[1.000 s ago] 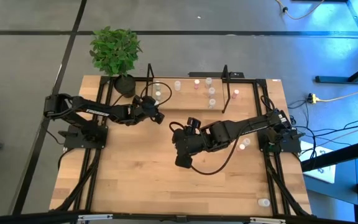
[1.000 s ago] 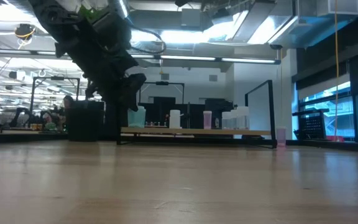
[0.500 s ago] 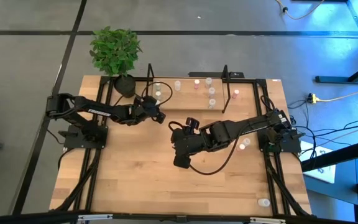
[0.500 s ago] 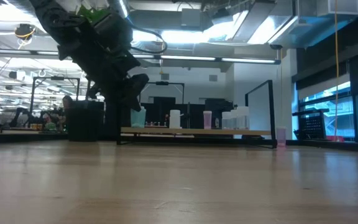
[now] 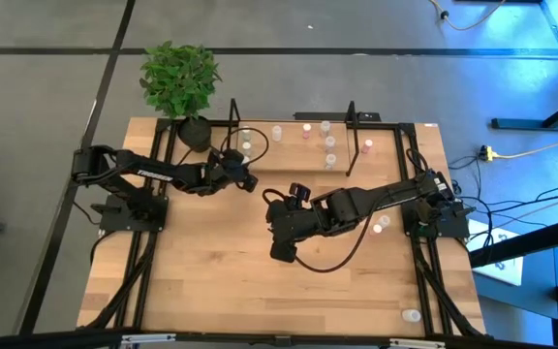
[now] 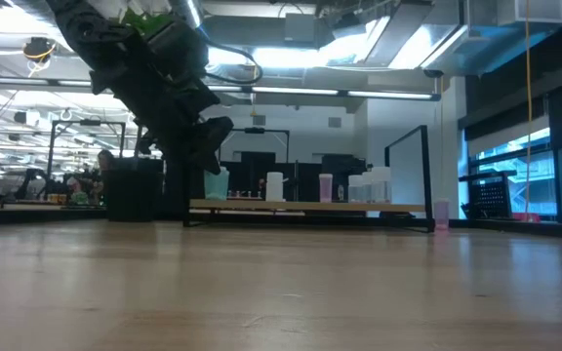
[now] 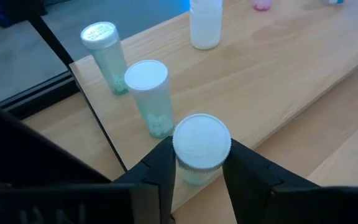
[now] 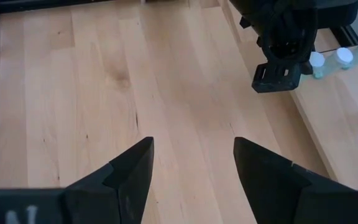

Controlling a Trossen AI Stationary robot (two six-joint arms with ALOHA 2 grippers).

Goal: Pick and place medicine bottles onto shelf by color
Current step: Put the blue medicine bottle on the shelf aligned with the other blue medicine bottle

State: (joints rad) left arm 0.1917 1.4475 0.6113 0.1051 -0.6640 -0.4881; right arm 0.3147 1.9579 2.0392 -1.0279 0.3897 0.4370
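The shelf [image 5: 298,145] lies at the table's far edge with several medicine bottles standing on it. My left gripper [image 5: 248,179] is at the shelf's left end, its fingers around a pale greenish white-capped bottle [image 7: 201,146]. Two more greenish bottles [image 7: 149,93] [image 7: 107,56] stand on the board just beyond it, with a white bottle [image 7: 205,25] farther along. Four loose bottles [image 5: 383,223] [image 5: 411,315] stand on the table at the right. My right gripper [image 8: 191,162] hangs open above the middle of the table, with nothing between its fingers. My left gripper has the white-capped bottle between its two fingers [image 7: 163,168], one on each side of the cap [image 7: 180,155]. The fingers come slanting down from the table's left and near side. The bottle is upright by the shelf's near edge, and the fingers hide its base.
A potted plant [image 5: 180,82] stands at the table's far left corner, beside the shelf's upright wire end [image 5: 232,111]. Bare tabletop [image 5: 211,281] spreads over the near half. Cables run along the table's right side.
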